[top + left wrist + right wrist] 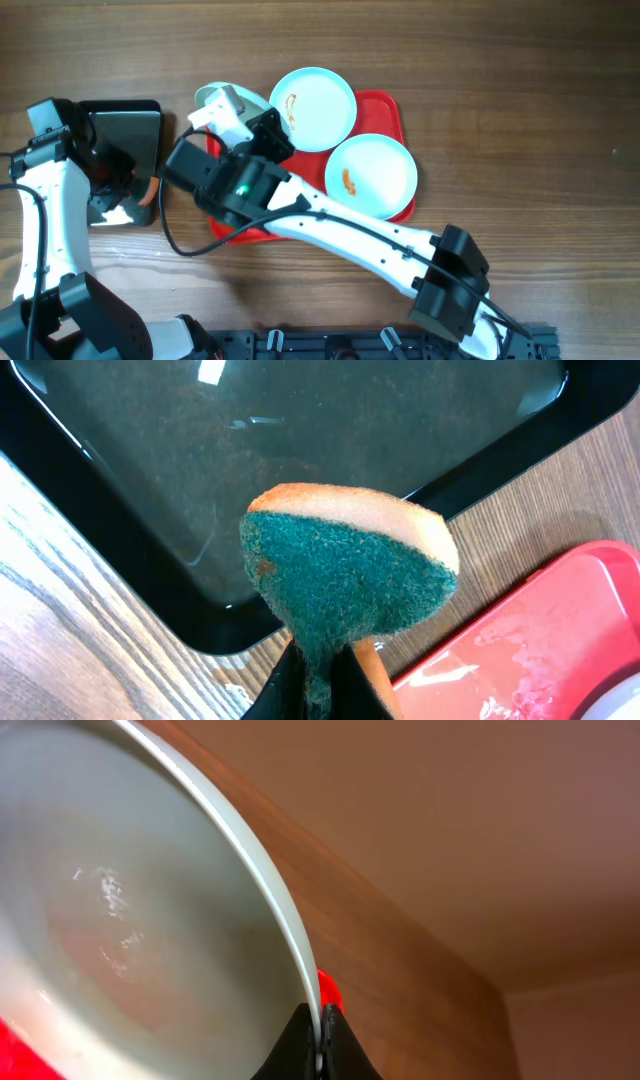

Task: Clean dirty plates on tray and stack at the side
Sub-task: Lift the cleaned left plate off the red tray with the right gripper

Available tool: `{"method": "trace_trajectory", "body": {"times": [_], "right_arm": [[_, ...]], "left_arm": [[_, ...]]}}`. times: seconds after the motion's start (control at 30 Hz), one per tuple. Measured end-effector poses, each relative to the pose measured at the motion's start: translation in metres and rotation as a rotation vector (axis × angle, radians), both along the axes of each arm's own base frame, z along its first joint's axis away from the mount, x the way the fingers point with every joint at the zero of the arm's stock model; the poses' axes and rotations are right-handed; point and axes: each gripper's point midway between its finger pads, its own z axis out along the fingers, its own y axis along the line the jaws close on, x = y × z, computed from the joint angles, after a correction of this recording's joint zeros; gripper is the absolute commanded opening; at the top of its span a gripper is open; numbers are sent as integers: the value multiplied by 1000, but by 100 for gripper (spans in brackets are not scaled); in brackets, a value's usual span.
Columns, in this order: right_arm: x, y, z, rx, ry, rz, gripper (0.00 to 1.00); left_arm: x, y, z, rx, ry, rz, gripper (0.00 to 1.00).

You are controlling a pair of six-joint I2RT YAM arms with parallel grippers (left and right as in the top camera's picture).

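My right gripper (320,1045) is pinched tight on the rim of one plate (150,920) at the left end of the tray (388,108); I cannot tell whether it is lifted clear. The tray's long axis runs left to right in my overhead view. A second plate (313,108) and a third plate (372,176) lie flat in it, side by side, each with an orange smear. My left gripper (320,680) clamps a green-faced sponge (350,570) above the black pan (130,545), at its near edge, just beside the tray

right arm (350,232) across tray (380,110) front, table (530,120) at right open
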Motion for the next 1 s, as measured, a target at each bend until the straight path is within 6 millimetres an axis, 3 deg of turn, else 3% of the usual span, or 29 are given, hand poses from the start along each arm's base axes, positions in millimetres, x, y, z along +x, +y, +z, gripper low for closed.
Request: {"method": "trace_trajectory", "body": {"times": [0.33,1.0], "right_arm": [[0,-6,12,-44,-66,-32,4],[1,-10,18,-69,-96,-48,4]], "left_arm": [[0,0,0,0,0,0,4],[0,0,0,0,0,0,4]]}}
